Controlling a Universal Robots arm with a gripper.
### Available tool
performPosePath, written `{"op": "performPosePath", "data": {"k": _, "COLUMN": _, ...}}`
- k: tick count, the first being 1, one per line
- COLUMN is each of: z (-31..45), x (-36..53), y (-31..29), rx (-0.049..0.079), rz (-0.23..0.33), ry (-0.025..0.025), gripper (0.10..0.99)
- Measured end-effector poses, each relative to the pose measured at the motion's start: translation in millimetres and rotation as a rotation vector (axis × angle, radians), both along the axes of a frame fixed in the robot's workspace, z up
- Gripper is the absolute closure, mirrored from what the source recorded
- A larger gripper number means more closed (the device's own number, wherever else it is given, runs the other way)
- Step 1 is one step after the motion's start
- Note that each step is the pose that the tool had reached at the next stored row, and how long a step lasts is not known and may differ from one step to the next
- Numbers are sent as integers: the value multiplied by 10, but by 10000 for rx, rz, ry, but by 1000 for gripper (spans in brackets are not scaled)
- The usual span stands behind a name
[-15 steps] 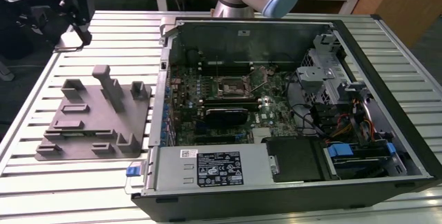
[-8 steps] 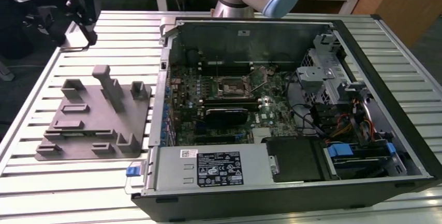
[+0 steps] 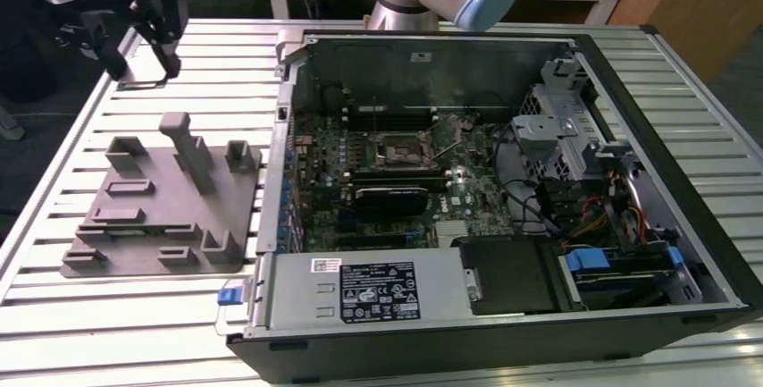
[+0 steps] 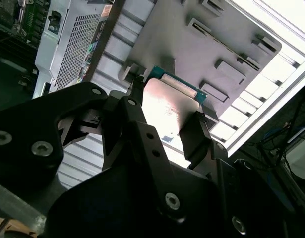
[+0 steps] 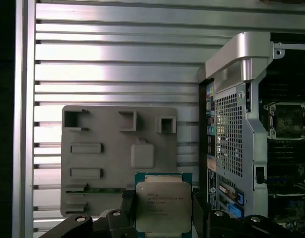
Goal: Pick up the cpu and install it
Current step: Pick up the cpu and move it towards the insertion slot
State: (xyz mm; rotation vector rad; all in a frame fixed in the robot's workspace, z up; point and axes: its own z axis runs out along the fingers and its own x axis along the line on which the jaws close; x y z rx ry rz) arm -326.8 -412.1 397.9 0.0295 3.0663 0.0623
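— pinching the cpu (image 5: 163, 210) by two opposite edges: that was how we found the gripper (image 5: 163, 198). its two black fingers (image 5: 126, 203) were closed only as far as the chip's width, one on each side.

— we saw the same in the second wrist view. the cpu (image 4: 167, 111) sat between the fingers, its shiny metal top lit up and a green rim showing along one edge.

— did it touch anything else?

— not that we could see. it hung clear in the air, and the grey tray (image 5: 107, 163) lay below it on the table, with a tall post standing (image 5: 142, 154) among its blocks.

— in the exterior view we placed the gripper (image 3: 143, 67) high over the far corner of the slatted metal table (image 3: 143, 333), at the exterior view's left, beyond the tray (image 3: 155, 217).

— and the computer case (image 3: 477, 347)?

— it lay open on its side, just beside the tray, toward the exterior view's right. we noted the motherboard socket (image 3: 399, 147) near the middle of the case, dark and square, well apart from the gripper. the first wrist view caught that socket (image 5: 286, 119) too, past the case's perforated wall. the power supply (image 3: 357, 290) sat in the near corner of the case.
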Motion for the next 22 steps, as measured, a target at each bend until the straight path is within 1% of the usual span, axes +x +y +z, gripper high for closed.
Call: {"op": "performPosePath", "data": {"k": 22, "z": 0, "x": 360, "y": 0, "rx": 0, "rz": 0, "ry": 0, "gripper": 545}}
